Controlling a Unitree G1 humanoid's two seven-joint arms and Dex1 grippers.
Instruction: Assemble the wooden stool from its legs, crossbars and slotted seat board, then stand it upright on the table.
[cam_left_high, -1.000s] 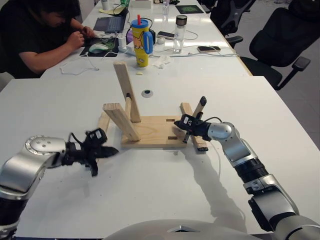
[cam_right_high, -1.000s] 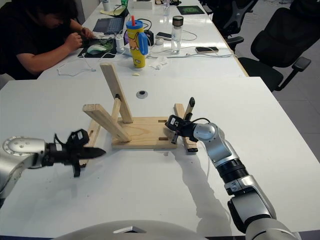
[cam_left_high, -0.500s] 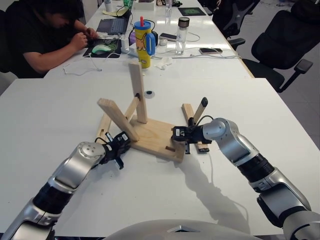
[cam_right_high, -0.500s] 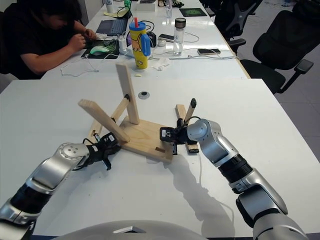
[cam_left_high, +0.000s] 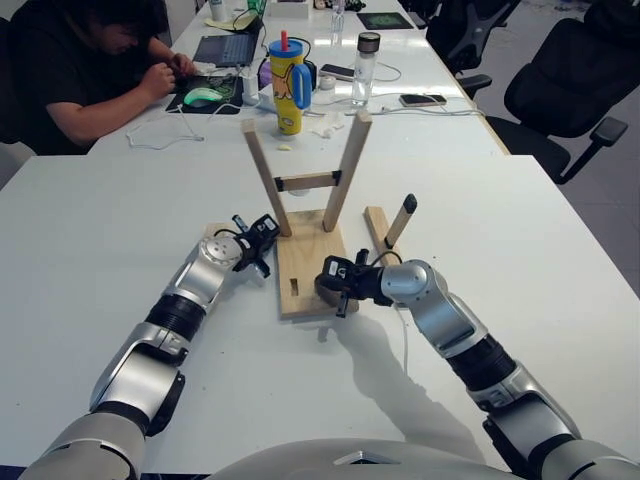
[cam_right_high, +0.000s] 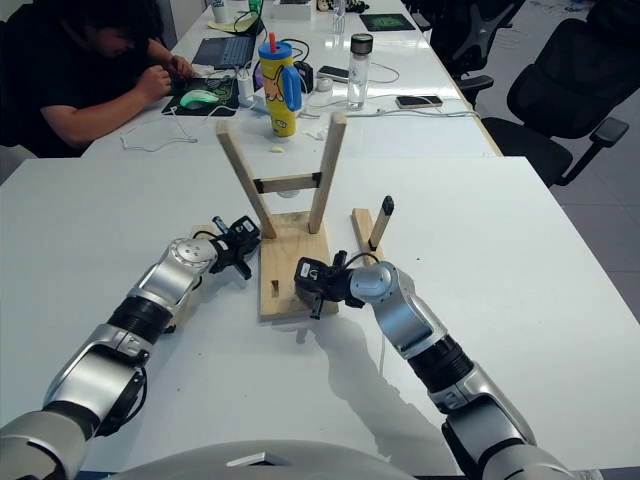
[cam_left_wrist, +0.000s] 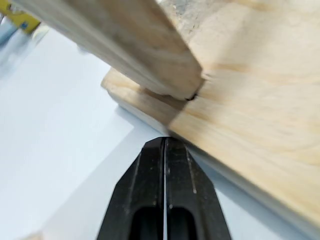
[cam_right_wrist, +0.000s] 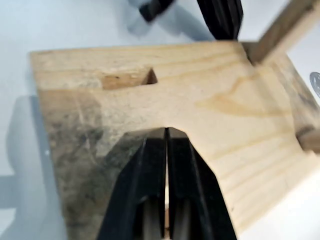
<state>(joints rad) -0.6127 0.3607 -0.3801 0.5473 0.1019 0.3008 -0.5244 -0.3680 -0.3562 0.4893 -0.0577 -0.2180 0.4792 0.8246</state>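
The slotted seat board (cam_left_high: 305, 268) lies flat on the white table. Two legs (cam_left_high: 262, 170) rise from its far end, joined by a crossbar (cam_left_high: 308, 181). My left gripper (cam_left_high: 265, 238) is shut, its tips at the board's far left corner beside a leg's foot (cam_left_wrist: 165, 75). My right gripper (cam_left_high: 337, 290) is shut too and rests on the board's near right edge, close to an open slot (cam_right_wrist: 127, 78). A second leg piece (cam_left_high: 378, 228) lies on the table to the right, with a dark-tipped leg (cam_left_high: 400, 220) slanting up from it.
A yellow cup (cam_left_high: 285, 85), a bottle (cam_left_high: 361, 68) and a phone (cam_left_high: 420, 100) stand on the table behind. A person works at a laptop at the far left. Office chairs (cam_left_high: 570, 80) stand at the right. Bare table surrounds the board.
The board has swung round so its legs now face me side by side. My left gripper went down to its far left corner; my right gripper moved left along with the board.
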